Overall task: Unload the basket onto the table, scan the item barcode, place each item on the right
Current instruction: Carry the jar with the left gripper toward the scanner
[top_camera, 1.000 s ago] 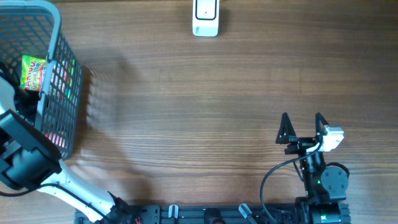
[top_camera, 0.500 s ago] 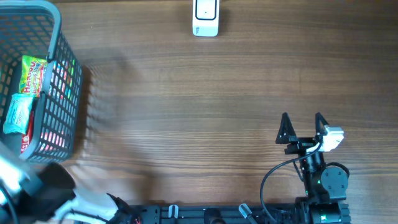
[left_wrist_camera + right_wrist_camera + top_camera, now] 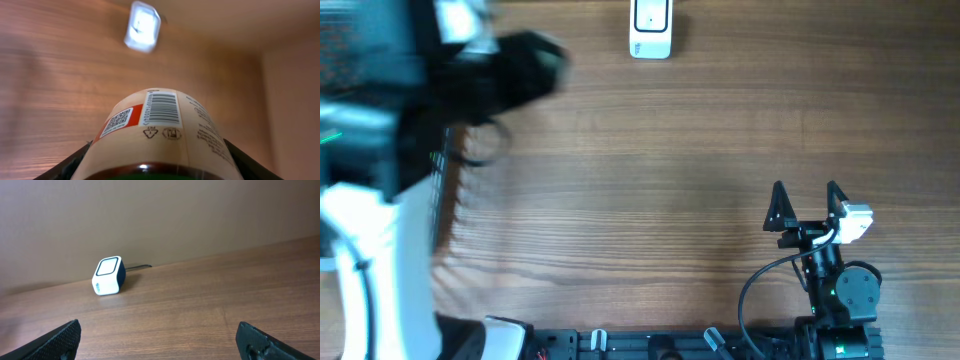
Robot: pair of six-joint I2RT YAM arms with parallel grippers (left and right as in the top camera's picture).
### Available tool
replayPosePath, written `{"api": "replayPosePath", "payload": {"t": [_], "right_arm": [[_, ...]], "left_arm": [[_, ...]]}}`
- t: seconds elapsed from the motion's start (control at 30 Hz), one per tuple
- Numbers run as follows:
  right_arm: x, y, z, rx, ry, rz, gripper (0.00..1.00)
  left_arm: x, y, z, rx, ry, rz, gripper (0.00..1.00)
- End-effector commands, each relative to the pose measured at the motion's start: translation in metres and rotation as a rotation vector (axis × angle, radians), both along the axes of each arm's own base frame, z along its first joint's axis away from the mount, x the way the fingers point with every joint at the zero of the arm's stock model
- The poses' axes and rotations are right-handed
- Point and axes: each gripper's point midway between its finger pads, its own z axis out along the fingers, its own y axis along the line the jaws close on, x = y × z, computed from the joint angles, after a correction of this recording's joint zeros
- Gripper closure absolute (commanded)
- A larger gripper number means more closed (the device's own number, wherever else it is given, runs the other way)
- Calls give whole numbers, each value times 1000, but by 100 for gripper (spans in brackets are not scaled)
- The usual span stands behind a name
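Overhead, your left arm (image 3: 420, 70) blurs across the far left of the counter (image 3: 640, 180). The scanner (image 3: 650, 30) sits at the far edge, and the right fingers (image 3: 779, 208) stand released. On the left wrist view, the left fingers (image 3: 70, 162) grasp a cream-labelled bottle (image 3: 160, 145), barcode (image 3: 162, 107) up, scanner ahead. On the right wrist view, the spread fingers frame the scanner.
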Motion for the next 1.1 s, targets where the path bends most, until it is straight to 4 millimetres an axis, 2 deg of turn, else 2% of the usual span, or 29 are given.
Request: {"api": "replayPosePath", "payload": {"t": [0.0, 0.07, 0.17, 0.27, 0.3, 0.33, 0.47, 0.77, 0.9, 0.97, 1.07], "right_arm": [[0, -1, 1, 2, -7, -9, 0], [0, -1, 1, 2, -7, -9, 0], [0, -1, 1, 2, -7, -9, 0], [0, -1, 1, 2, -7, -9, 0], [0, -1, 1, 2, -7, -9, 0], [0, -1, 1, 2, -7, -9, 0], [0, -1, 1, 2, -7, -9, 0], [0, -1, 1, 2, -7, -9, 0], [0, -1, 1, 2, -7, -9, 0], [0, -1, 1, 2, -7, -9, 0], [0, -1, 1, 2, -7, -9, 0]], "left_arm": [[5, -58, -55, 238, 54, -224, 33], [1, -92, -88, 313, 101, -372, 35], [-11, -130, -138, 419, 159, -630, 35], [-28, -168, -182, 393, 206, -872, 30], [-34, -181, -207, 381, 224, -969, 29], [-34, -184, -221, 392, 231, -990, 30], [-32, -189, -261, 408, 227, -1045, 37], [-35, -169, -329, 442, 256, -1084, 37], [-28, -149, -366, 553, 242, -1044, 36], [-25, -138, -376, 616, 233, -1035, 35], [-21, -122, -385, 713, 233, -1035, 25]]}}
